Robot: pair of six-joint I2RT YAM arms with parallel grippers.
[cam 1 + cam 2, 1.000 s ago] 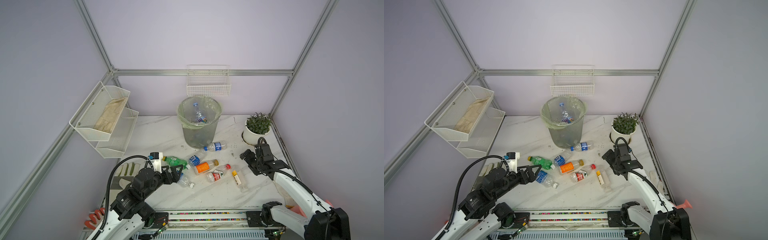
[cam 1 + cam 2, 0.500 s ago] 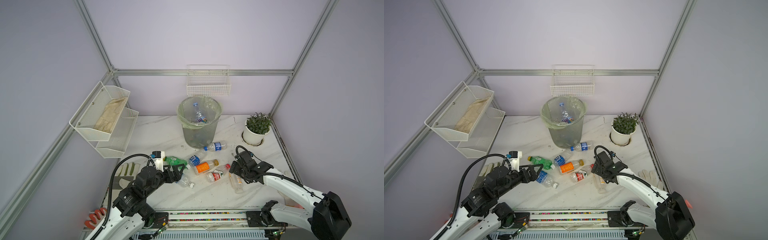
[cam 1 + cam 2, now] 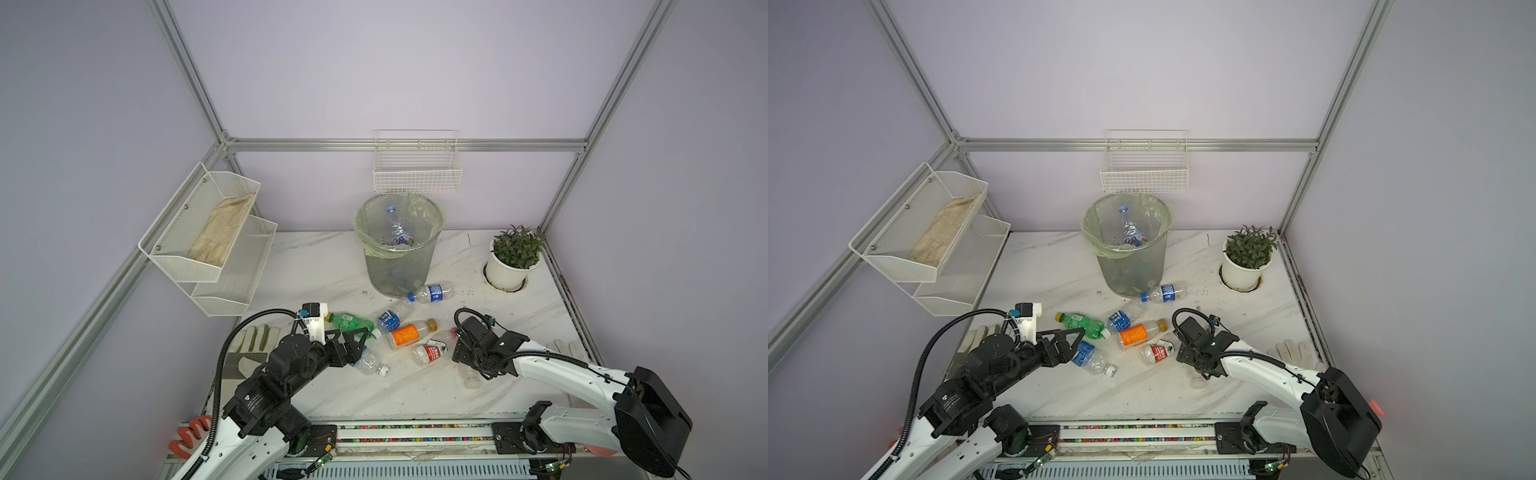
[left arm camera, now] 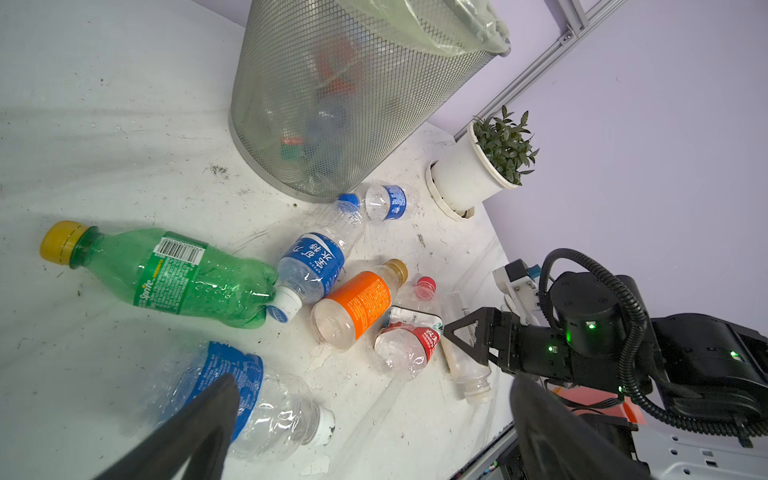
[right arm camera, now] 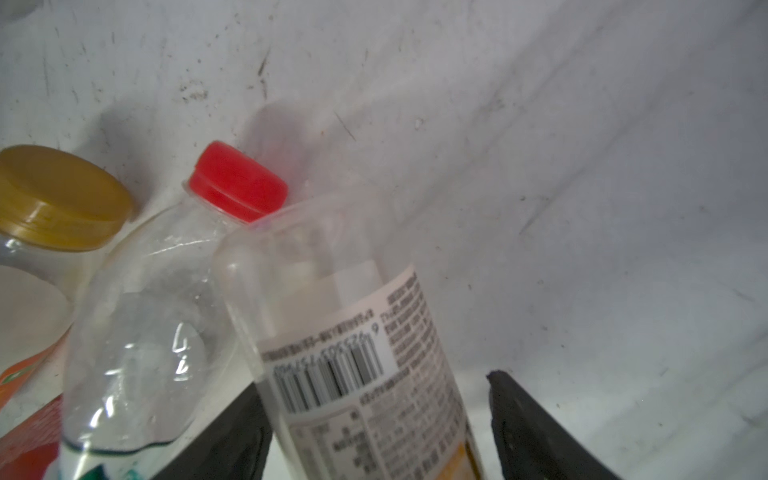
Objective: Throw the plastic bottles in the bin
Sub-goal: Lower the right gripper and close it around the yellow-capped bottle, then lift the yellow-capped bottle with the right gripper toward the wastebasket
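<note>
The bin point(image 3: 399, 274) stands toward the back of the bench point(image 3: 316, 266), with its pale green liner folded over the rim. Bottles lie inside it, and a blue-capped bottle point(image 3: 392, 224) leans nearly upright against the wall. A small blue-label bottle point(image 3: 432, 292) lies on the bench at the bin's foot.

Nearer the front, four more bottles lie on their sides in a loose cluster: the green bottle point(image 3: 351, 323), a second blue-label bottle point(image 3: 390, 319) whose white cap touches the green one's base, an orange-label bottle point(image 3: 409, 334) and a crumpled red-label bottle point(image 3: 432, 353).

The left gripper point(image 4: 370, 382) hovers well above the bench with its fingers spread wide and nothing between them. A crushed blue-label bottle point(image 4: 270, 395) with a white cap lies just below one finger.

The right gripper point(image 5: 374, 382) is down at the bench, straddling a clear bottle point(image 5: 353, 353) that has a white barcode label and lies just beside the red-label one. Its fingers are parted: one sits close against the bottle's side and the other stands off – bare bench shows in the gap – so it is not pinching the bottle.

A potted plant point(image 3: 515, 257) sits at the back right corner, well apart from the bottles.
</note>
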